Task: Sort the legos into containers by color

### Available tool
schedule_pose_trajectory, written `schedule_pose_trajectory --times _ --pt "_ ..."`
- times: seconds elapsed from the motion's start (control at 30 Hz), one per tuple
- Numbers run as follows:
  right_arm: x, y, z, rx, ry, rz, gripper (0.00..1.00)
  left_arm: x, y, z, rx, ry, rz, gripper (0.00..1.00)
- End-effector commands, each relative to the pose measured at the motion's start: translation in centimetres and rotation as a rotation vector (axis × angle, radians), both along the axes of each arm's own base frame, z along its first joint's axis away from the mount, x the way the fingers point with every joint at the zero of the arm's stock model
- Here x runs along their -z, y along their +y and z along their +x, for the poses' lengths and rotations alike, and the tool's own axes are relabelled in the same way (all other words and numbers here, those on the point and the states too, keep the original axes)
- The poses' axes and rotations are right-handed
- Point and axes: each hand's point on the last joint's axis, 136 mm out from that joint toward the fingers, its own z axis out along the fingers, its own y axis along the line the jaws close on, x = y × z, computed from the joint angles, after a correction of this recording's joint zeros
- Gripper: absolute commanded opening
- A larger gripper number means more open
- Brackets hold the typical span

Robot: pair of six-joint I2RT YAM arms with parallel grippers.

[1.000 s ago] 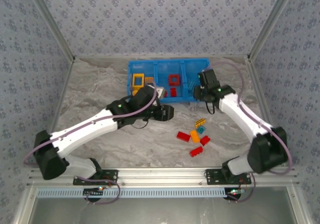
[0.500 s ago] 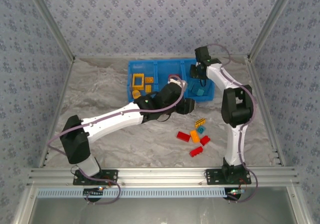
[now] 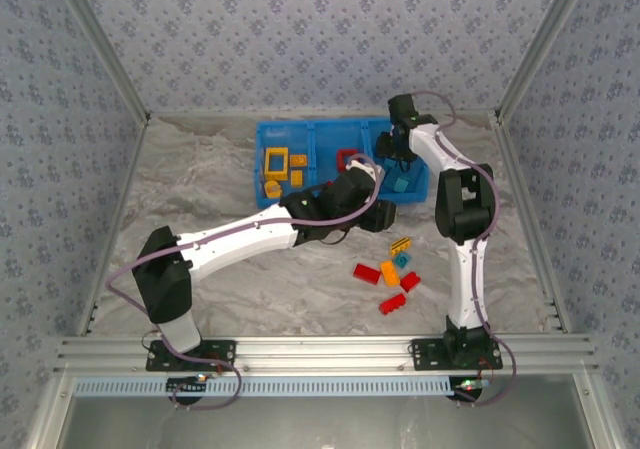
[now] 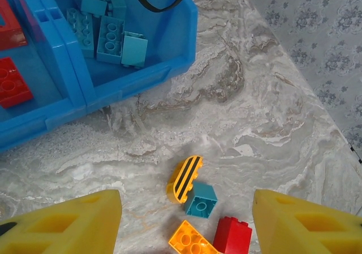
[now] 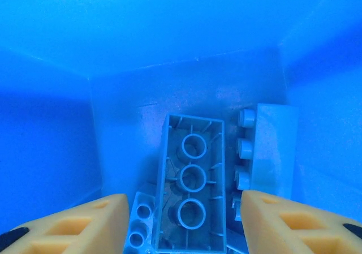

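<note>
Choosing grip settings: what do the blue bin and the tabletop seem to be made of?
The bright blue rectangular bin looks like glossy moulded plastic: smooth walls, rounded rim. The grey veined tabletop looks like marble or a marble-print sheet; veining alone leaves that open.

You'll see the marbled tabletop (image 3: 190, 184) carrying the blue bin (image 3: 300, 123), with loose legos (image 3: 390, 272) scattered before it.

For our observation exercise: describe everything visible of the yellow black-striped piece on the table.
The yellow striped piece is small, glossy plastic, rounded at one end, with black stripes along its top. It lies loose on the marbled table, near the blue bin but apart from it, one side touching a teal brick. Nothing grips it.
</note>
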Motion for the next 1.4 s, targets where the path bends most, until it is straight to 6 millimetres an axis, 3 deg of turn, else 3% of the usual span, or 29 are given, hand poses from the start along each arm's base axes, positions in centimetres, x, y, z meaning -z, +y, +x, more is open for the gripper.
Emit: schedule_pose_trajectory --times 0.0,0.2,0.3,0.4,0.57,0.73,0.87,0.97,1.13,1.37 --pt "-6.1 0.6 -0.2 -0.026 -0.098 0.013 0.56 -1.1 0.6 -0.5 0.009 -0.035 0.010 0.63" --pt "-15.7 0.6 -3.1 -0.032 -0.261 0.034 0.51 -0.9 2.1 -1.2 0.025 -0.047 0.058 0.63" --pt "-20.2 0.3 -6.5 -0.038 -0.337 0.055 0.50 -0.7 2.8 -1.8 0.055 -0.044 0.092 0.63" --pt "-22.8 0.1 -11.3 -0.048 -0.375 0.085 0.49 -0.1 2.6 -2.7 0.117 -0.017 0.111 0.63" --pt "-22.4 -0.3 -21.4 -0.032 -0.345 0.159 0.51 2.4 0.4 -3.5 0.245 0.055 0.193 0.63" --pt "-19.6 -1.5 -31.3 0.017 -0.305 0.281 0.54 6.1 -1.9 -2.1 0.299 0.061 0.310 0.65" --pt "-18.4 -3.2 -36.7 0.093 -0.272 0.372 0.55 8.2 -4.5 -1.7 0.357 0.074 0.347 0.65" --pt "-18.5 -4.4 -39.4 0.134 -0.286 0.418 0.56 9.7 -6.1 -1.4 0.387 0.084 0.383 0.66" --pt "-20.0 -6.7 -42.2 0.188 -0.352 0.435 0.57 12.0 -7.8 -0.7 0.402 0.099 0.414 0.66" --pt "-21.4 -8.0 -43.5 0.200 -0.385 0.412 0.57 15.0 -8.8 -0.4 0.420 0.127 0.452 0.62"
